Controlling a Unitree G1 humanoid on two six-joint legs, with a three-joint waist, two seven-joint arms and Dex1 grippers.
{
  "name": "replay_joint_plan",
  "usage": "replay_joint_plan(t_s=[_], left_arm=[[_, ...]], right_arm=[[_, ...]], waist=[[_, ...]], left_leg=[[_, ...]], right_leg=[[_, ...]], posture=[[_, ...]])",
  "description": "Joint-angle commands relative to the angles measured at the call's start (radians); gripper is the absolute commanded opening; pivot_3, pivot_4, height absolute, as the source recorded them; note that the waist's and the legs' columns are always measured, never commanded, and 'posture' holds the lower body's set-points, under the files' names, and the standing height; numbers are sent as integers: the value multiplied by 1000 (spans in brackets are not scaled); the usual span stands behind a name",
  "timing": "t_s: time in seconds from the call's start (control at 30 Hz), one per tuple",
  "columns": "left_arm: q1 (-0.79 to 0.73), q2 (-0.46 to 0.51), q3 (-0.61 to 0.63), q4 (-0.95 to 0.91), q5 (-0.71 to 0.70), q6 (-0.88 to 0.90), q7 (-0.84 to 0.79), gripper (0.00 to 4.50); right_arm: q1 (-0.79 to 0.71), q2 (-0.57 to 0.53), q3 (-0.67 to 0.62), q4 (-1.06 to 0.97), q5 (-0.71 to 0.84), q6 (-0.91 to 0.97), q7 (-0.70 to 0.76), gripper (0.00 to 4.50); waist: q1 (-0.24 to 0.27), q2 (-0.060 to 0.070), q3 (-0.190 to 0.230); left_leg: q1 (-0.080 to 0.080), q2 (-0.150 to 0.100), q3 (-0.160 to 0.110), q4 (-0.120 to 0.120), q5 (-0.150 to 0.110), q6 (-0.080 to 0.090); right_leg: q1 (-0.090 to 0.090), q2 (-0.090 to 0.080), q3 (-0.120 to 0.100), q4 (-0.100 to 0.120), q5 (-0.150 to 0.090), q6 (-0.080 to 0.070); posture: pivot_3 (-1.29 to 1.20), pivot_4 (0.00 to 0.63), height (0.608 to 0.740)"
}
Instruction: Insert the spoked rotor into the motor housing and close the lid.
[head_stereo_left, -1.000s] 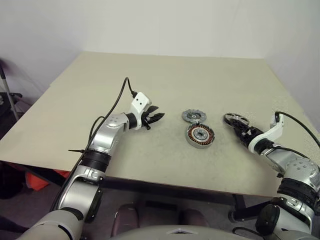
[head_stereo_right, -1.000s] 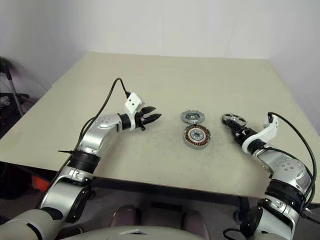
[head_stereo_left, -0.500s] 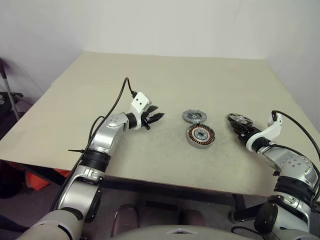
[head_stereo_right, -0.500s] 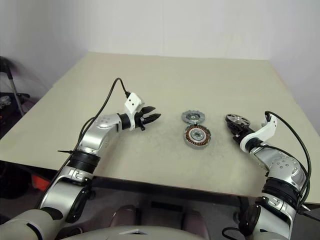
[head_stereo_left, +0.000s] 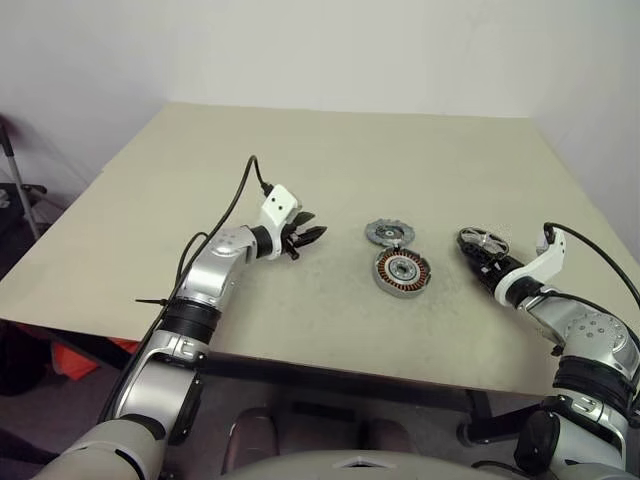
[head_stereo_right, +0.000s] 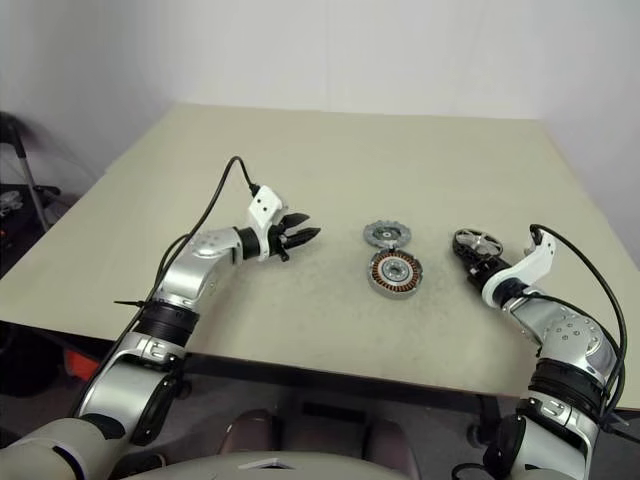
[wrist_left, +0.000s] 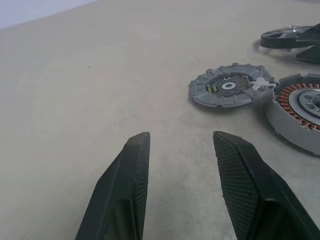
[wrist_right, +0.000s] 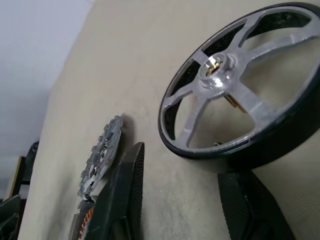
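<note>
So, biggest thing first: the table (head_stereo_left: 330, 160) is a wide pale slab and all three parts sit on it, none joined yet. My left gripper (head_stereo_left: 312, 237) hovers just off the surface w/ its two fingers apart and nothing btwn them, pointing toward the middle parts but well short of them. My right gripper (head_stereo_left: 483, 262) is down at the spoked rotor (head_stereo_left: 484, 241), on my right side of the table; in the right wrist view the rotor (wrist_right: 240, 95) looks tipped up on its rim w/ one finger just beside the rim on the inner side and the other under or against the near rim. Fingers are apart; whether they actually pinch the rim or just bracket it I can't tell. The motor housing (head_stereo_left: 402, 271) sits near the middle, copper windings facing up, open and empty. The lid (head_stereo_left: 387, 233) lies flat just behind it, touching or nearly touching the housing's edge; the left wrist view shows the lid (wrist_left: 231, 90) w/ a small pale tab reaching toward the housing (wrist_left: 300, 112). Progress, as I judge it: early. Rotor not inserted, lid not on. Left to do: get a firm hold on the rotor, carry it over, seat it in the housing, then place the lid
</note>
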Motion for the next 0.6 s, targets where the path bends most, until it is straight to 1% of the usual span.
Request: replay_joint_plan(t_s=[0.03,0.17,0.37,0.5,0.6], left_arm=[[-27,5,4,-16,4,-22,2,2124],[-24,5,2,-17,4,-23,2,2124],[-19,8,-4,-17,8,-24,0,2124],[-19,9,-7,-18,10,-24,0,2124],[-19,9,-9,-16,11,-26,-1,2124]], right_arm=[[-8,-19,-41,5,12,-14,-35,2282],[-29,-28,-83,68,16,-42,-73,2282],[-56,-44,-144,102,76,-26,-109,2282],[-78,-36,-192,134,114,-25,-164,2282],[-77,-38,-188,133,124,-24,-169,2282]], waist=[[0,0,0],[1,0,0],[4,0,0],[3,0,0],[3,0,0]], left_leg=[[0,0,0,0,0,0],[0,0,0,0,0,0],[-1,-2,0,0,0,-1],[-1,-2,0,0,0,-1],[-1,-2,0,-1,0,-1]], right_leg=[[0,0,0,0,0,0],[0,0,0,0,0,0],[0,-4,0,0,0,0],[0,-4,-2,0,-1,1],[0,-4,-3,0,-1,1]], posture=[[0,0,740],[0,0,740],[0,0,740],[0,0,740],[0,0,740]])
